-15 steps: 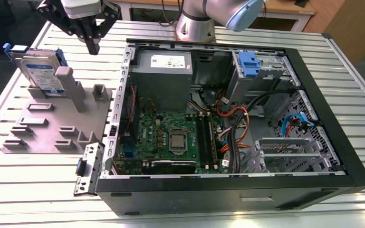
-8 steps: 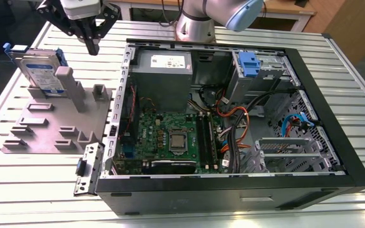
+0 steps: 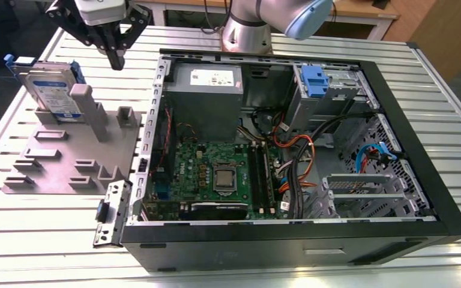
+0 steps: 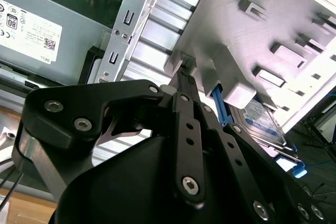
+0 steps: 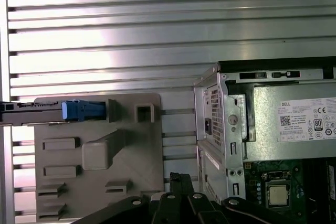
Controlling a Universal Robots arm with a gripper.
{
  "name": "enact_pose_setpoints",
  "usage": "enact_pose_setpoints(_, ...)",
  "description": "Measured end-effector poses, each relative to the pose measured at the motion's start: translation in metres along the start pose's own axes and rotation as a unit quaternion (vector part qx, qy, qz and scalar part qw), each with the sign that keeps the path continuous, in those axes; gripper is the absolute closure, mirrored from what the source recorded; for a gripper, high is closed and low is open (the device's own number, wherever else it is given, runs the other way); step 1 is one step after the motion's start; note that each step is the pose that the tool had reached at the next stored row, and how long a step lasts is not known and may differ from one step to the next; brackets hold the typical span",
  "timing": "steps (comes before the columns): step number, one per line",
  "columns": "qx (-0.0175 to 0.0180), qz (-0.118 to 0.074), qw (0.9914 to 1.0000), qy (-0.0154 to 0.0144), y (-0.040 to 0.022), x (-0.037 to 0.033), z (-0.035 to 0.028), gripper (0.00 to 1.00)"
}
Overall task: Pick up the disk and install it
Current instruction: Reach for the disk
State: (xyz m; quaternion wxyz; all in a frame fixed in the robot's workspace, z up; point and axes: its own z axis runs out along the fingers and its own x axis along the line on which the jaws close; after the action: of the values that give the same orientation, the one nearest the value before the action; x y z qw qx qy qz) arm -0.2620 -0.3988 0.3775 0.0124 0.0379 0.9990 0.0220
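Beneath everything, one slatted metal table [image 3: 22, 240], cut off at the bottom in the exterior view. On it, one open black computer case [image 3: 295, 240], laid on its side with the interior exposed and the wiring too tangled to count. Behind the case, one arm [image 3: 251, 30]: a grey column and a pale blue joint cap in sight, the upper links cut off by the upper edge of the exterior view. At the exterior view's left, just beside the case, one grey fixture plate [image 3: 62, 162] with raised blocks and posts. Inside the case, one grey power supply box [image 3: 202, 102], and one blue latch tab [image 3: 314, 81] on a silver cage. Standing on edge in the fixture plate, one of its kind, the disk [image 3: 53, 90]: lower part hidden behind a post, seen edge-on in the first wrist view, half covered by black linkage in the second wrist view. Pointing straight down between the disk and the case, raised clear of both, the gripper [image 3: 117, 60], fingers pinched together with nothing held.
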Motion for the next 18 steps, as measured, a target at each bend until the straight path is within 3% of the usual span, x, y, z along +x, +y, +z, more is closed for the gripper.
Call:
enact_pose_setpoints(4,0.0,0.0,1.0,0.0,0.0,0.0005,0.0003,0.89)
enact_pose_setpoints(6,0.0,0.0,1.0,0.0004,-0.0004,0.004,0.0031,0.89)
enact_pose_setpoints(18,0.0,0.0,1.0,0.0004,-0.0005,0.0053,0.0031,0.89)
